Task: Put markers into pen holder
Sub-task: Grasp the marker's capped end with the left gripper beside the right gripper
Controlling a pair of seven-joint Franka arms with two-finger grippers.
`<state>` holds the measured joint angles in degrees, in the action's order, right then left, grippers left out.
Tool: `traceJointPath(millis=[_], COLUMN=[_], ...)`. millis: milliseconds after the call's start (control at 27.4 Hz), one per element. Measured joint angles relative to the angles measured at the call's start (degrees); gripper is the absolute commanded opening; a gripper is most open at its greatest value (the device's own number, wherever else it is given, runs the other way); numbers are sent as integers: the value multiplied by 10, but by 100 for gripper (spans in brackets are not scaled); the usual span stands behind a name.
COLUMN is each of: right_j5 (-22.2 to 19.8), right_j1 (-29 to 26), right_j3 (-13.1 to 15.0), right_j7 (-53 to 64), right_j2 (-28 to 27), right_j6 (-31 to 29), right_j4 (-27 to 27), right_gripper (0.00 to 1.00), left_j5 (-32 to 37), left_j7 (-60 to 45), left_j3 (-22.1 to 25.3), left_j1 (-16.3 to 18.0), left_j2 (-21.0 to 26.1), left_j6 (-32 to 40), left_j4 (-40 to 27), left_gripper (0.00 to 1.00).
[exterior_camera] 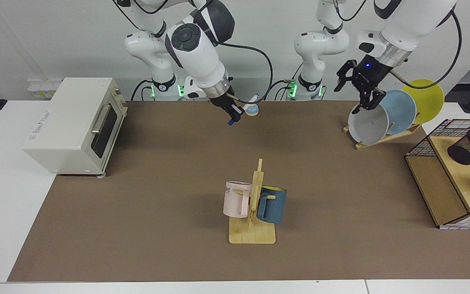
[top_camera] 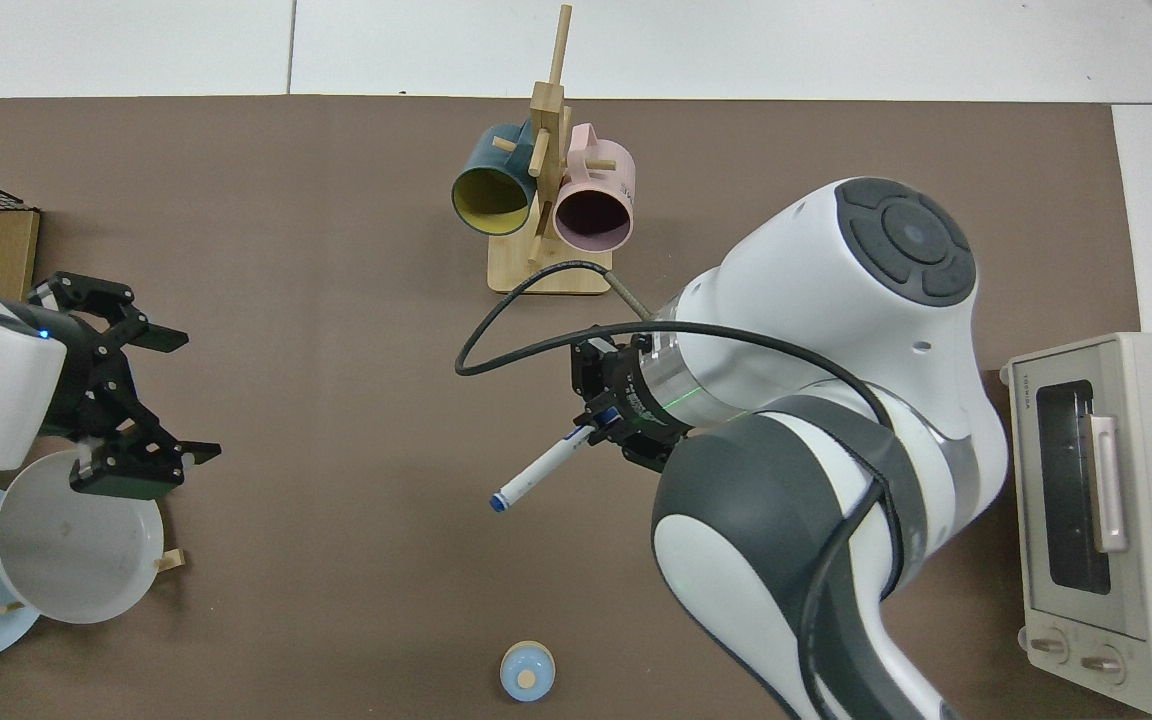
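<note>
Marker (top_camera: 542,470) juts, blue cap outward, from the right tool's (top_camera: 604,420) clamped fingers.

A brown mat covers the table (exterior_camera: 145,228). On it stand a wooden mug stand (exterior_camera: 253,234) near the middle, a small blue bell (top_camera: 527,672), a plate rack (exterior_camera: 382,139), and a wooden box (exterior_camera: 439,183) at one end. A toaster oven (exterior_camera: 72,126) sits at the other end.
</note>
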<state>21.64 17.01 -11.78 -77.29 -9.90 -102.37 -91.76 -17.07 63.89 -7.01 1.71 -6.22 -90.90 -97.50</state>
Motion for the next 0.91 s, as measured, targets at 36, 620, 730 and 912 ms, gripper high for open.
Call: traceJointPath(millis=[36,620,730,912], right_j5=[6,25,27,28], right_j1=[3,40,42,45], right_j3=[0,0,0,0], right_j7=[-17,-179,-184,-196], right_j2=[0,0,0,0], right_j6=[-5,-49,-50,-56], right_j4=[0,1,1,1], right_gripper=[0,0,0,0], left_j5=[-11,-54,-55,-55], left_j7=[-8,-70,-76,-90], left_j3=[-2,-8,-9,-9], left_j1=[0,-85,-103,-127], left_j2=[-3,-64,-75,-88], left_j6=[0,-64,-79,-98], left_j4=[-5,-98,-115,-135], left_gripper=[100,100,100,100])
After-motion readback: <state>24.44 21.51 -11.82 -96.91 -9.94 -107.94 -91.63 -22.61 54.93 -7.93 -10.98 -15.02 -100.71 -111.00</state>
